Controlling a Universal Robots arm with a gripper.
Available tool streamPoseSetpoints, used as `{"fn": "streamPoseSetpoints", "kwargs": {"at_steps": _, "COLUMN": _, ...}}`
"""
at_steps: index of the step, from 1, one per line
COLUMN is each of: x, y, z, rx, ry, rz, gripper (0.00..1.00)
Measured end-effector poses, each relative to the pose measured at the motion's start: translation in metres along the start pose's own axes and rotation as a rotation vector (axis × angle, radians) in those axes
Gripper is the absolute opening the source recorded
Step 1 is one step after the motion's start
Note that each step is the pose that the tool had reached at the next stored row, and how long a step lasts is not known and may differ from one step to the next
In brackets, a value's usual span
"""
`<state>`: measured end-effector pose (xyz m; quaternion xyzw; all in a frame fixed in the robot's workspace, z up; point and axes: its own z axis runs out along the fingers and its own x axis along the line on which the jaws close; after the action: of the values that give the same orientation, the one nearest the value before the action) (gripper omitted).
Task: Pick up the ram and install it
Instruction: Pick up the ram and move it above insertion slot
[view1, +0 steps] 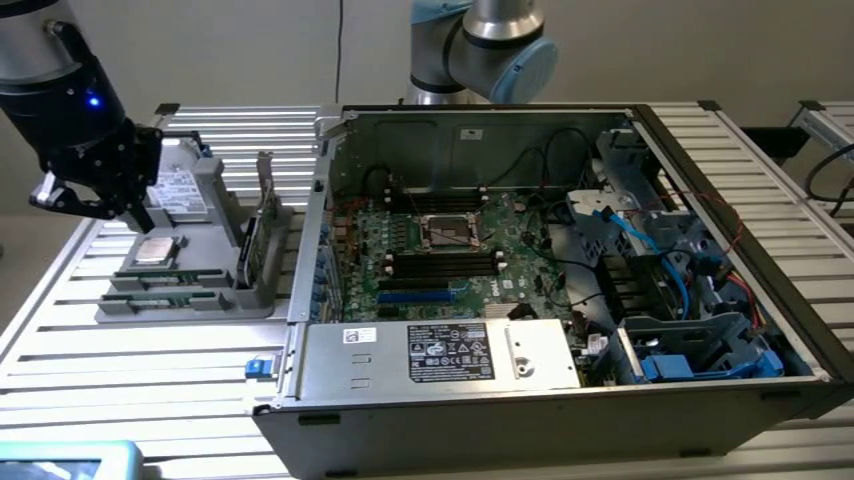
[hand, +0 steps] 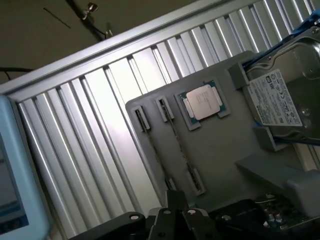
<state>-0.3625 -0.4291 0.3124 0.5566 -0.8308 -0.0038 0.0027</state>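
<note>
Two ram sticks, thin and green, stand on edge in the slots of a grey holder tray (view1: 200, 300) at the exterior view's left: one ram stick (view1: 171, 277) and a second (view1: 150, 297) beside it. From the wrist camera they look like narrow edge-on strips (hand: 180, 150) (hand: 152, 147). My black gripper (view1: 94, 212) hangs above the tray's far end, over the hard drive and the silver processor chip (view1: 154, 250) (hand: 202, 102). Its fingers stand apart with nothing between them, clear of the ram. Black finger parts (hand: 175, 205) show low in the wrist view.
An open computer case (view1: 534, 400) lies to the exterior view's right of the tray, with the motherboard's long black slots (view1: 441, 265) beside the processor socket (view1: 451, 232). A hard drive (hand: 280, 100) and upright cards (view1: 267, 205) also sit on the tray. Everything rests on a ribbed aluminium table (view1: 134, 370).
</note>
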Motion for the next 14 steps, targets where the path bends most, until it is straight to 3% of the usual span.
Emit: {"fn": "streamPoseSetpoints", "kwargs": {"at_steps": 14, "x": 0.0000, "y": 0.0000, "z": 0.0012, "rx": 0.0020, "ry": 0.0016, "rz": -0.255, "gripper": 0.11}}
